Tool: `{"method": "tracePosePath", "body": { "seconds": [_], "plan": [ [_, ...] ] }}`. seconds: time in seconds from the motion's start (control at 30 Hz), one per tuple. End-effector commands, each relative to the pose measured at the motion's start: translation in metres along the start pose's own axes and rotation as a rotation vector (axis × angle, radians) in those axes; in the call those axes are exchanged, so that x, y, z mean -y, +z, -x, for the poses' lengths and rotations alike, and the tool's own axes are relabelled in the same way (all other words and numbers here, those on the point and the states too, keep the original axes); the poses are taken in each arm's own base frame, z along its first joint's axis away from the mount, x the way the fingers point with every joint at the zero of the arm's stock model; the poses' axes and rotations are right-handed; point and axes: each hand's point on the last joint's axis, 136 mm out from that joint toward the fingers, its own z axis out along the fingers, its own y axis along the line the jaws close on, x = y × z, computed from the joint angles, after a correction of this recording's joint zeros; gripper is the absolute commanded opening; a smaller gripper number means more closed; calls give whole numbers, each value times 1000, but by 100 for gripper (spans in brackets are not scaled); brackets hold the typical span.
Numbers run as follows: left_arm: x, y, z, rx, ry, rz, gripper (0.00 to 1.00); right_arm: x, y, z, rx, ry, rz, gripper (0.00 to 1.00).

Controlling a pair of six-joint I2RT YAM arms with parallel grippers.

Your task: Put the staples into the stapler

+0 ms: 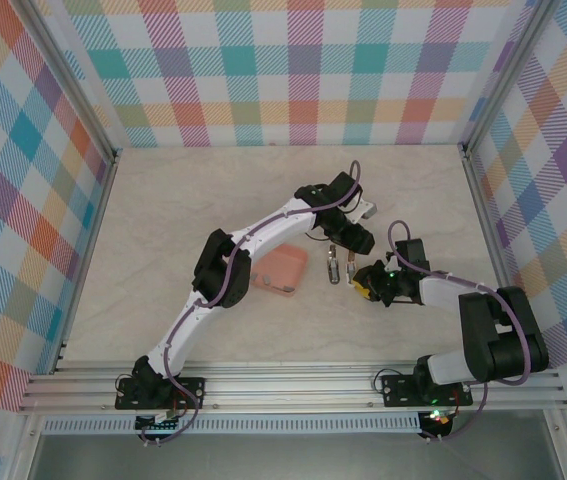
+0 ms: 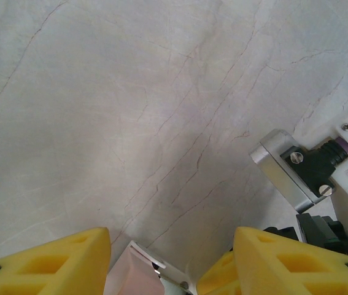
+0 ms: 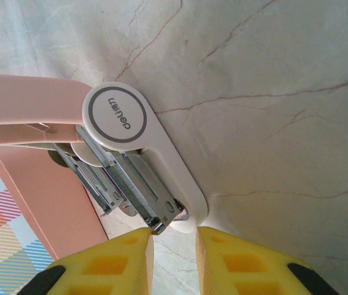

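Note:
The stapler (image 1: 335,265) lies mid-table with its salmon-pink lid swung open. In the right wrist view its white base (image 3: 143,141) and bare metal magazine (image 3: 134,190) point at my right gripper (image 3: 175,231). That gripper is shut to a narrow slit with nothing visible in it, and its left fingertip (image 3: 143,241) touches the magazine's end. My left gripper (image 2: 172,232) hangs over the stapler's other end with its jaws apart. The pink lid (image 2: 134,273) rises beside its left finger (image 2: 51,261), clear of the right one. I cannot make out the staples.
The salmon-pink tray (image 1: 281,268) sits just left of the stapler, and its wall (image 3: 45,196) stands close behind the magazine. The right arm's wrist camera block (image 2: 296,166) is close to my left gripper. Bare table lies toward the back wall.

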Motion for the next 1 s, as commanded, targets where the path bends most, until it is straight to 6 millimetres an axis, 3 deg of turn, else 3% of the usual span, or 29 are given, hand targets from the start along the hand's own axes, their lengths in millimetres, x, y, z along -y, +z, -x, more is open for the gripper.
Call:
{"method": "tracePosePath", "body": {
  "seconds": [0.0,0.97],
  "plan": [
    [22,-7,-7,-22,34,-30,55,16,0,3,13,19,-66,24],
    [32,-13,-13,-25,48,-44,55,22,-2,4,34,15,-89,22]
  ]
}}
